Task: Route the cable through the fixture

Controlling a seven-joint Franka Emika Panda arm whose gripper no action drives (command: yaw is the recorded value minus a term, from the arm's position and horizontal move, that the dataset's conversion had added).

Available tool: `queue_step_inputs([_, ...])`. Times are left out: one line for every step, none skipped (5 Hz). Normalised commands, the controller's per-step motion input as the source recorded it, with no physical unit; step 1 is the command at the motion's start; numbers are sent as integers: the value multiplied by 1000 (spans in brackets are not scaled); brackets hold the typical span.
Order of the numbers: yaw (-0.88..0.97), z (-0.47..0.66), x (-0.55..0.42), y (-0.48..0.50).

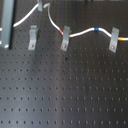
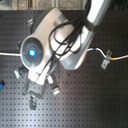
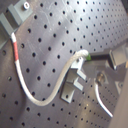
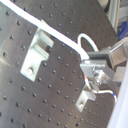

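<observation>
Cable: in the first exterior view we see the white cable running across the upper part of the black perforated board, from about 10 o'clock to 3 o'clock, with a hump near the top at 12.
Bands: its red band sits at the middle clip, the blue band lies between the middle and right clips, and the yellow band sits at the right clip.
Fixture: the plain grey clip stands at about 10 o'clock in the first exterior view; the cable passes above it, apart from it, so it is not threaded here.
Gripper: in the second wrist view the gripper has the cable pinched between its narrow jaws, a loop of cord sagging to the left of and below it.
Arm: in the second exterior view the arm covers the upper left and centre of the board, and we glimpse one clip at 3 o'clock.
Hand: a grey metal part of the robot's hand shows at 10 o'clock in the first exterior view.
</observation>
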Motion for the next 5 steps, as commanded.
queue_step_inputs([477,426,-201,266])
queue_step_inputs([609,325,-272,180])
queue_step_inputs([686,208,-319,198])
queue_step_inputs([689,179,-321,250])
queue_step_inputs([-3,53,-19,95])
